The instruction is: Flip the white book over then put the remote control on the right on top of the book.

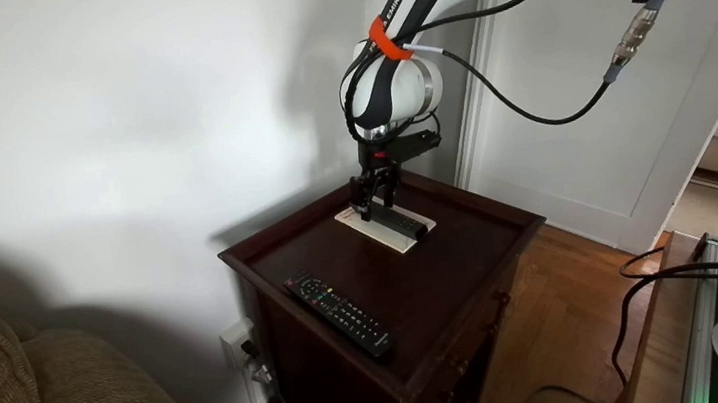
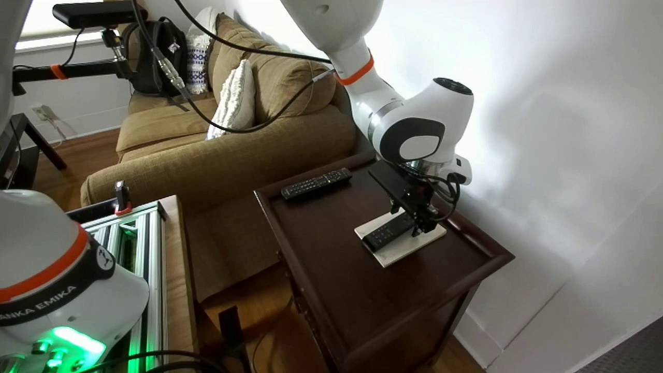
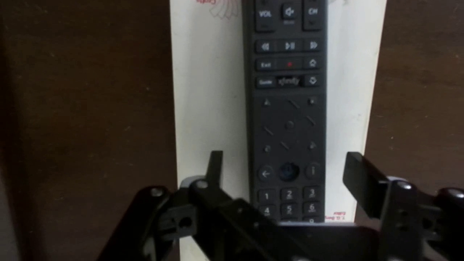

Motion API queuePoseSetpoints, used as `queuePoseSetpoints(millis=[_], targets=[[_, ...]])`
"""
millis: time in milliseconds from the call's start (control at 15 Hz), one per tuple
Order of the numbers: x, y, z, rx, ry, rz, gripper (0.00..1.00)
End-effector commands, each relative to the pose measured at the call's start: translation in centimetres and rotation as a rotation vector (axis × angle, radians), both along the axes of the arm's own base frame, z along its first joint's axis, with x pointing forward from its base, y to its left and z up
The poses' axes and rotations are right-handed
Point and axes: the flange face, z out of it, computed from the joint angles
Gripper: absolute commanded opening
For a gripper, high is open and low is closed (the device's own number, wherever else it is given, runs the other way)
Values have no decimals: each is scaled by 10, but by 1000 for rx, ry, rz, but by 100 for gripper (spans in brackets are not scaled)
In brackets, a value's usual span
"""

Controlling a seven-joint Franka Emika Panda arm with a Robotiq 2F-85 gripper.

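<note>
The white book (image 1: 372, 230) lies flat on the dark wooden cabinet; it also shows in an exterior view (image 2: 409, 248) and the wrist view (image 3: 210, 90). Its upper cover has red print. A black remote control (image 1: 402, 221) lies lengthwise on the book, also visible in an exterior view (image 2: 386, 234) and the wrist view (image 3: 288, 116). My gripper (image 3: 285, 159) is open, with one finger on each side of the remote and white gaps between. It is low over the book in both exterior views (image 1: 378, 211) (image 2: 405, 221). The remote's near end is hidden behind the gripper.
A second black remote (image 1: 338, 312) lies near the cabinet's edge, also seen in an exterior view (image 2: 316, 184). The cabinet top (image 2: 352, 290) has a raised rim. A white wall (image 1: 141, 131) stands close behind. A brown sofa (image 2: 248, 155) stands beside the cabinet.
</note>
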Motion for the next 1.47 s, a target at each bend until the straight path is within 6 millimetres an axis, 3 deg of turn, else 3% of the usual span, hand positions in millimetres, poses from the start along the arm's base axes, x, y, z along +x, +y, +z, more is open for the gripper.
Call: queuePoseSetpoints(millis=[0,800,1400], targets=[[-7,7,21,-18,-24,8,100],[-51,26,111,-114,-84,-93,100],[-77,36,155,-168,-166,-207,100]])
